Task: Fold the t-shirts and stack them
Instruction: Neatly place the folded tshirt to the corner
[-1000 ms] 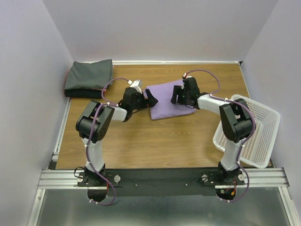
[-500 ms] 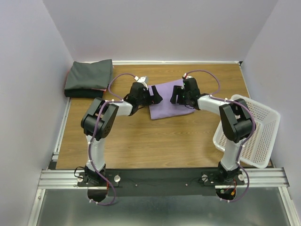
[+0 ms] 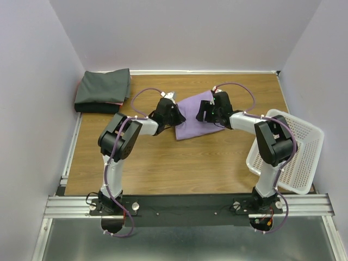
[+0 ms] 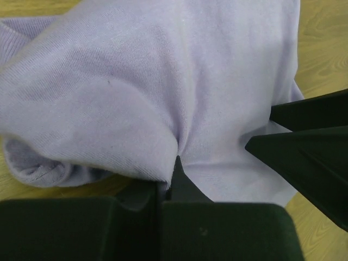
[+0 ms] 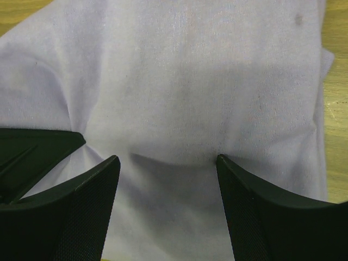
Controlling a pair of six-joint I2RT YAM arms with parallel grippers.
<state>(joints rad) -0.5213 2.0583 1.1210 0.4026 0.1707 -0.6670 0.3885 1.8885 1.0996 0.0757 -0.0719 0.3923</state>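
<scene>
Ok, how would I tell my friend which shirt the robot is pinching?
Find the wooden table, then look at the middle of its far half: the light purple t-shirt lies there, folded and mostly flat, with the left fingers pinching it. The dark grey shirt sits folded in the far left corner, and the white basket is off at the right, so only this one is purple.

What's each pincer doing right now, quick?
Left pincer: closed, pinching the lavender t-shirt.
Right pincer: open, pressed down on that shirt, holding nothing.
</scene>
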